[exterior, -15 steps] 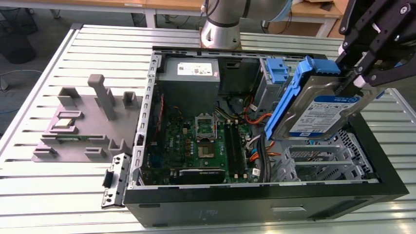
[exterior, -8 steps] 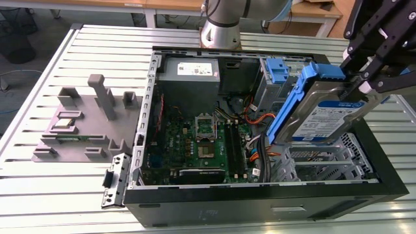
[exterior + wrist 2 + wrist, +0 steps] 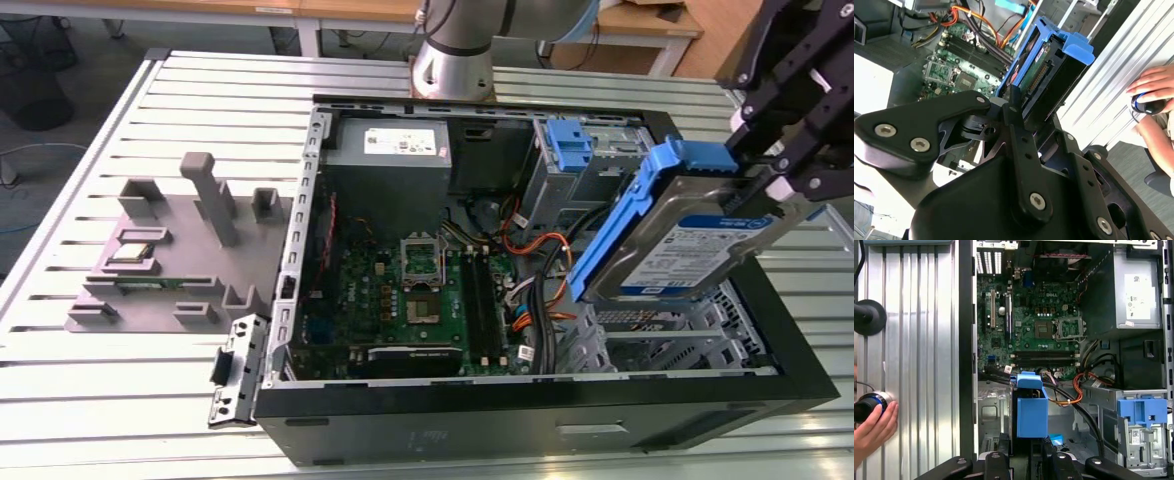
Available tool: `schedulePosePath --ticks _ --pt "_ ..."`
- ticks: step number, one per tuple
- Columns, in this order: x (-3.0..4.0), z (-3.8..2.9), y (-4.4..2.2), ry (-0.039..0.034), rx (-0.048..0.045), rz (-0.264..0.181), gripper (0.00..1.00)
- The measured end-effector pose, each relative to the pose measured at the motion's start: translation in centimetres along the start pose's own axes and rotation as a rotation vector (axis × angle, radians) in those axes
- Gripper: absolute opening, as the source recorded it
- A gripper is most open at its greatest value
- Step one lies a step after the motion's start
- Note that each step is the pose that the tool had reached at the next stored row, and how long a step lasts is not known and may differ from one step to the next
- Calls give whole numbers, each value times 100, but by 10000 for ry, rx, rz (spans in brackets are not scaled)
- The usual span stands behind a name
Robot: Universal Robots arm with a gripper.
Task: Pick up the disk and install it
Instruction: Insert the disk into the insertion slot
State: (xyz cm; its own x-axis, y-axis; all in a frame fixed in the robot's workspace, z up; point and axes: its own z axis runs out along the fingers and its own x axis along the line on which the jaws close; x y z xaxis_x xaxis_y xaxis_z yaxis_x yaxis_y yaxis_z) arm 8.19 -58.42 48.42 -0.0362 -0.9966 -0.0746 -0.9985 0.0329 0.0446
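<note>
Exterior view: a black, linked-finger gripper at the exterior view's right has its fingers closed on the upper end of a flat, rectangular silver-metal disk with a blue-and-white label and blue plastic side rails. The disk hangs tilted, label facing the exterior camera. Its lower end dips into the open black computer case, over a perforated silver drive cage in the case's corner at the exterior view's right; whether it touches the cage I cannot tell. The case lies on its side on a slatted aluminium table. Inside it are a green motherboard, a grey power-supply box with a white sticker, and a blue plastic caddy set in a bay beside that box. On the table at the exterior view's left, apart from the case, stands a grey moulded fixture with upright posts. In the second wrist view the gripper clamps the disk by its two faces, connector edge showing. In the first wrist view the disk is seen end-on above the gripper, and a person's hand curls around a round black knob with a blue ring at the table's edge.
</note>
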Motion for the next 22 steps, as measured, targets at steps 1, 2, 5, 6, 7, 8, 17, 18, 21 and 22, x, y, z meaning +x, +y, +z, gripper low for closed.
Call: schedulePosePath --ticks 1,2,5,6,7,8,17,18,21,22 --pt "2 6 -19 -2 0 0 35" --pt "4 11 -41 -2 0 0 35" --pt "10 27 -113 -1 0 1 35" --pt "11 34 -142 -1 0 1 35" --pt "13 40 -167 -1 0 1 35" --pt "16 48 -195 1 0 0 35" --pt "38 142 -354 0 -5 1 35" --pt "40 155 -360 0 -5 1 35" --pt "48 193 -371 1 -5 2 35" --pt "49 200 -372 2 -5 3 35"
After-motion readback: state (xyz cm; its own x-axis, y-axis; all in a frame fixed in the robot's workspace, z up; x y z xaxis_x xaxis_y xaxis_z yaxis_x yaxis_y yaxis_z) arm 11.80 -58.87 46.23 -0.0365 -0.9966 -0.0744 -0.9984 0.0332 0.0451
